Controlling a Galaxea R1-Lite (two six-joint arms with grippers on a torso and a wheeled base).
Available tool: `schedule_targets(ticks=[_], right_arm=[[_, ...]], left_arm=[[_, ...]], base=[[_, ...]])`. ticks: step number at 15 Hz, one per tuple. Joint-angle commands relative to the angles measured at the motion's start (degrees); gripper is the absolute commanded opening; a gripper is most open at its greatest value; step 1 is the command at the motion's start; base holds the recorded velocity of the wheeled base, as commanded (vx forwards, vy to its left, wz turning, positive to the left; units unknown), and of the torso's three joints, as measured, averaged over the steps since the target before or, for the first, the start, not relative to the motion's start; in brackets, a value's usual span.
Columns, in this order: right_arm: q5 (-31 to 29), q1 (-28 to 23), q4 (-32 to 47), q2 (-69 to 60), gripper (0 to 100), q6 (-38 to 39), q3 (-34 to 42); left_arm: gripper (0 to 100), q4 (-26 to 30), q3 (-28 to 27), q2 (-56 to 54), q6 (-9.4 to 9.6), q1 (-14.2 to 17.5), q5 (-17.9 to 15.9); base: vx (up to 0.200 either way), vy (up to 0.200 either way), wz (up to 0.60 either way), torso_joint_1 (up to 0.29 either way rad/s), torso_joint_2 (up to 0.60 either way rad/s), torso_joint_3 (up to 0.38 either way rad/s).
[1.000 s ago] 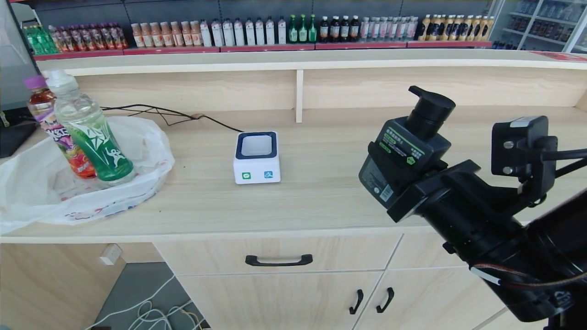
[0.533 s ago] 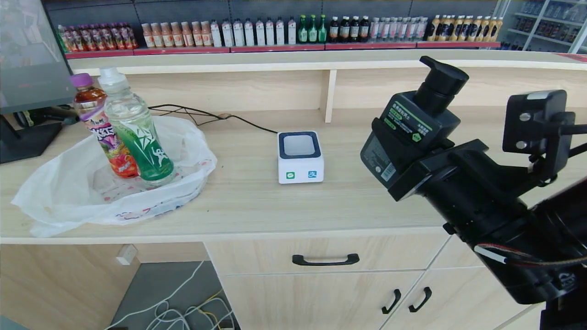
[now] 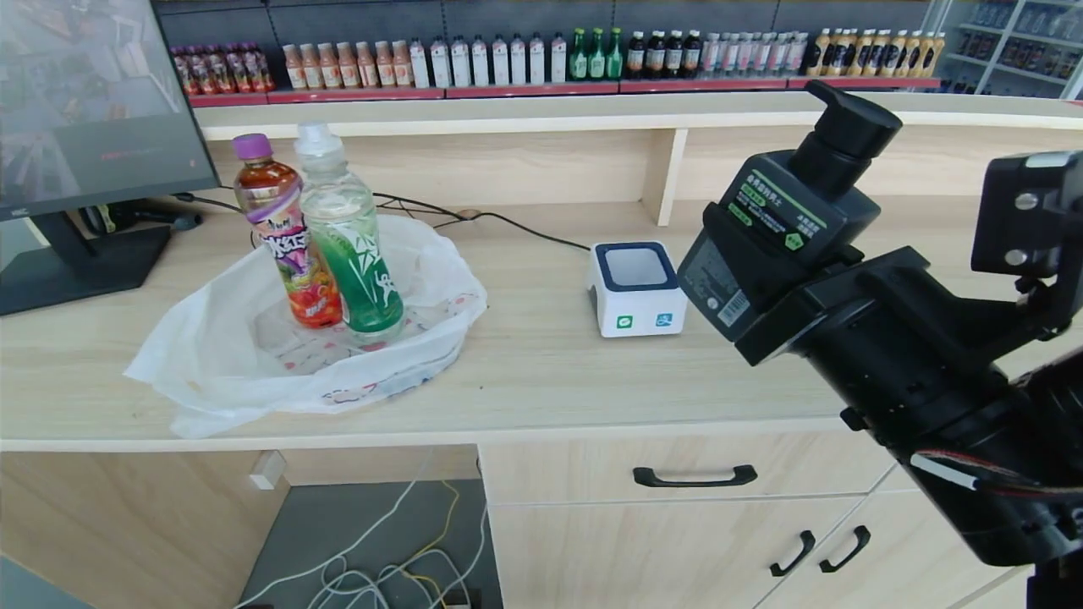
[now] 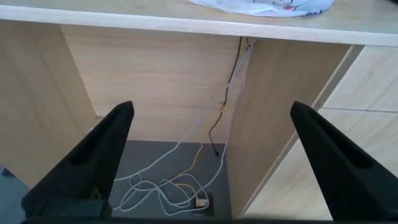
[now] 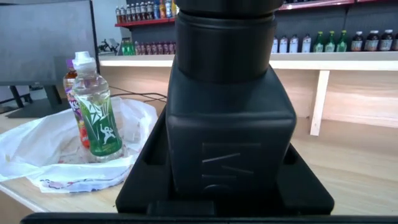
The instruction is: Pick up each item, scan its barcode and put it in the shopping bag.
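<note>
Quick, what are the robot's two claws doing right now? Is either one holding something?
Left claw: open, holding nothing.
Right claw: closed on the black pump bottle.

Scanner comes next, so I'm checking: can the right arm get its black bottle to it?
Probably yes: the right tool holds the black bottle close beside the scanner, with nothing between them.

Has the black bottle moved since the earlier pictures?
Yes. The black bottle has come toward the robot's left, much nearer the white scanner.
</note>
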Motion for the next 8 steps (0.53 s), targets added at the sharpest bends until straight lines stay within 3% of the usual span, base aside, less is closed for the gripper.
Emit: schedule_targets(ticks=[1, 2, 8], right_arm=[[0.03, -0.08, 0.01, -0.37, 0, 0.05, 0.04], [0.03, -0.08, 0.01, -0.37, 0, 0.14, 0.04], [3.1, -2.27, 0.1, 1.83, 0, 1.29, -0.84]], left_arm=[[100, 0.0, 0.0, 0.07, 0.03, 0.02, 0.05], [100, 0.0, 0.0, 0.07, 0.03, 0.02, -0.04], [100, 0.0, 0.0, 0.07, 0.03, 0.02, -0.04]], base=[[0.0, 0.2, 0.0, 0.002, 0.0, 0.002], [0.0, 0.2, 0.0, 0.002, 0.0, 0.002], [0.0, 0.0, 0.0, 0.0, 0.0, 0.0]])
